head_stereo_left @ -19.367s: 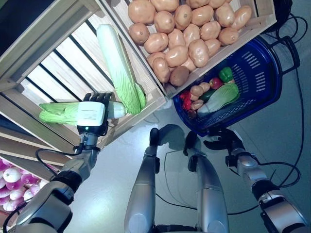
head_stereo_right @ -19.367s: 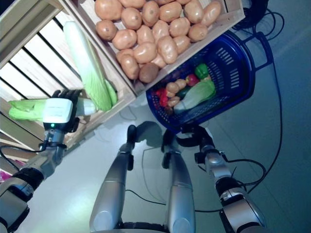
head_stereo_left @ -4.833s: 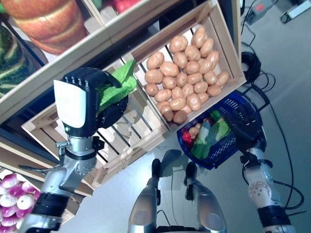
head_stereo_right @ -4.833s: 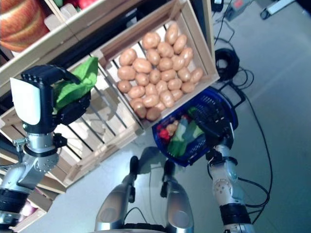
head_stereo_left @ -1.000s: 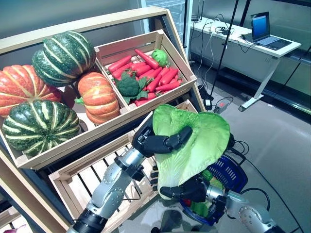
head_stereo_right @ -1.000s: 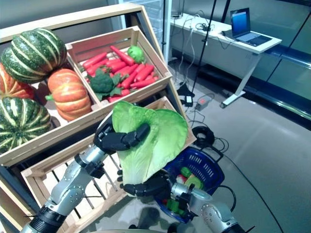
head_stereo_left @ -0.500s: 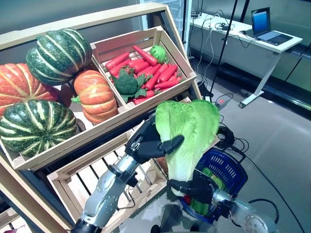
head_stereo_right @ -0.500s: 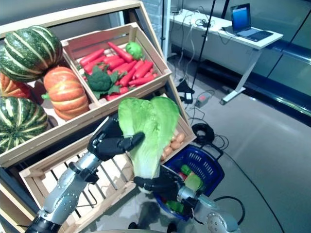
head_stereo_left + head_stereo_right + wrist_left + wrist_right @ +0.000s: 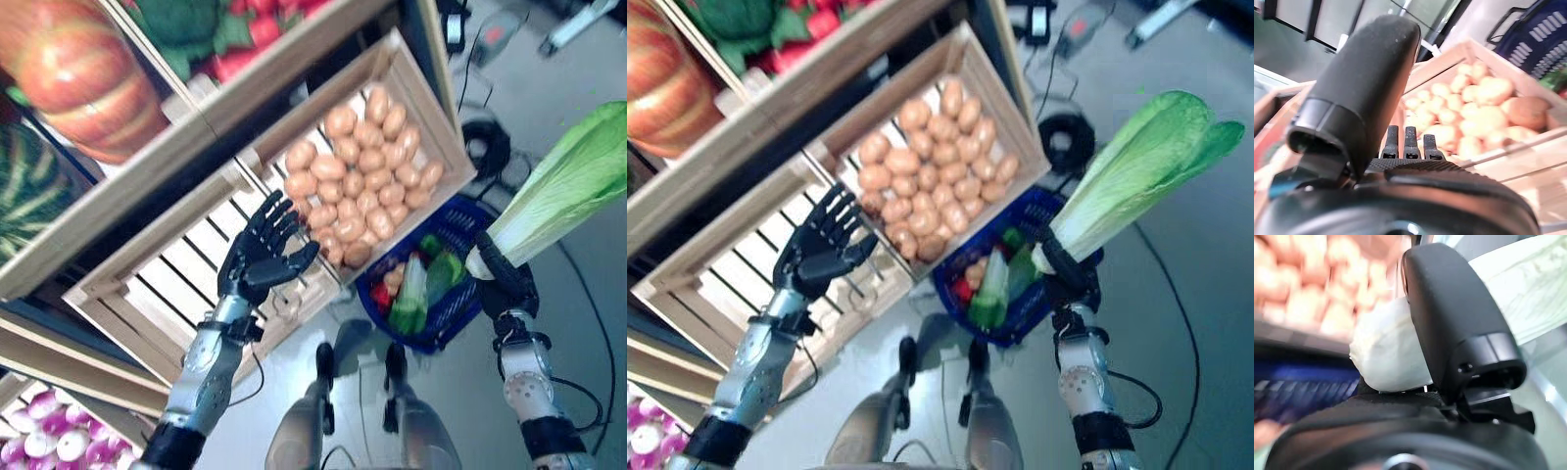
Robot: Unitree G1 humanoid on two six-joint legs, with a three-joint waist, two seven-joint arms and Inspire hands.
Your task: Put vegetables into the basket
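Change: half a second before, both hands met on the cabbage [image 9: 1136, 171] in front of the crates; now only the right hand [image 9: 1070, 272] carried it, and the left hand [image 9: 263, 257] had let go (the whole view had also swung downward, so the camera itself moved).
Right hand: at the right of the frame, fingers and thumb curled round the cabbage's white stem end, as its own wrist view showed.
Cabbage: raised in the right hand, stem down and green leaves fanning toward the upper right corner, above the right edge of the basket [image 9: 1050, 213] and not yet inside it.
Left hand: centre left of the frame, empty, fingers straight and spread, in front of the slatted crate [image 9: 147, 294].
Basket: blue plastic, right of centre, just below the potato crate [image 9: 431, 88]; it already held a second pale green cabbage [image 9: 408, 299], some green and red pieces and a few small brown ones.
Potatoes [image 9: 358, 181]: heaped in the potato crate at upper centre.
Shelf above: an orange pumpkin [image 9: 83, 83] at upper left, with a dark green one below it at the left edge.
Lower left corner: purple and white onions [image 9: 44, 446].
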